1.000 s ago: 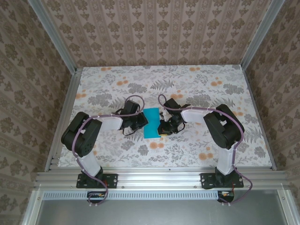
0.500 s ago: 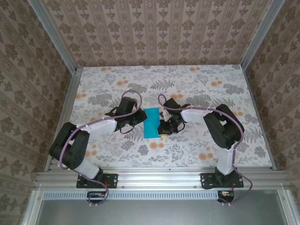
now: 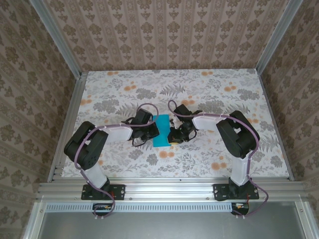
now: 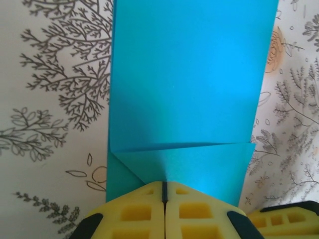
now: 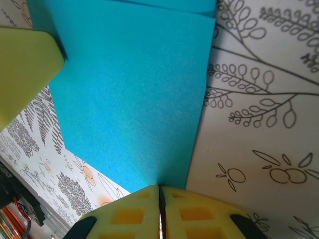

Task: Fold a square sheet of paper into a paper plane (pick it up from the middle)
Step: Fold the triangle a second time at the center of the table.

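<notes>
The square sheet of paper [image 3: 161, 130] is teal-blue and lies flat on the table, folded into a narrow rectangle. In the left wrist view the paper [image 4: 189, 84] has a corner flap creased over near my fingertips. My left gripper [image 3: 152, 131] is shut, its tips [image 4: 164, 185] resting on the paper's left edge by that flap. My right gripper [image 3: 172, 135] is also shut, and its tips [image 5: 159, 188] sit on the paper [image 5: 134, 99] at its right edge. Nothing runs between either pair of jaws. The paper plane is not finished yet.
The floral tablecloth [image 3: 209, 94] covers the table, with wallpapered walls and aluminium rails [image 3: 70, 124] around it. A yellow pad of the left gripper [image 5: 22, 64] shows at the top left of the right wrist view.
My left elbow swung out to the left, then came back, while the gripper stayed by the paper's left edge with the jaws shut. The right arm and the paper stayed still.
</notes>
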You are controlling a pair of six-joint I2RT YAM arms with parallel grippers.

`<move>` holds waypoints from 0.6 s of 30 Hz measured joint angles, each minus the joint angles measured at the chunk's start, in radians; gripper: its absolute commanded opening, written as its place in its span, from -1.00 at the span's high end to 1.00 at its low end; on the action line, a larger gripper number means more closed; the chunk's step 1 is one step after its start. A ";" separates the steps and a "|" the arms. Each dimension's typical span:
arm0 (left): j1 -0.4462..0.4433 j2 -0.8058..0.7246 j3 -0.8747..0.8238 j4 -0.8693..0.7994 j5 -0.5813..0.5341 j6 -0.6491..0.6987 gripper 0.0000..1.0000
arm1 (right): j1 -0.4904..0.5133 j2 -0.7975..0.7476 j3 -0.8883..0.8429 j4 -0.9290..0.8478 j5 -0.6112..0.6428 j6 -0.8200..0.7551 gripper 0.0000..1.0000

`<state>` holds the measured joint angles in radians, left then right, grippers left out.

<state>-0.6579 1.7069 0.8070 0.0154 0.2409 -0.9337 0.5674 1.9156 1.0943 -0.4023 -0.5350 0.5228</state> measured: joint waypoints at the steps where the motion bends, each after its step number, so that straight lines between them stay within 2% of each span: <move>1: 0.000 0.003 0.003 -0.003 -0.003 0.000 0.88 | 0.000 -0.002 0.000 0.000 0.000 0.000 0.77; 12: 0.000 0.007 0.006 -0.009 -0.005 -0.015 0.92 | 0.000 -0.051 0.039 0.006 0.003 0.019 0.75; 18: 0.000 0.010 0.010 -0.013 -0.003 -0.031 0.93 | 0.000 -0.003 0.125 0.034 0.002 0.041 0.76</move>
<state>-0.6579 1.7168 0.8165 0.0021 0.2382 -0.9649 0.5678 1.9121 1.2190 -0.3687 -0.5335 0.5640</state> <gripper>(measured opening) 0.059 0.121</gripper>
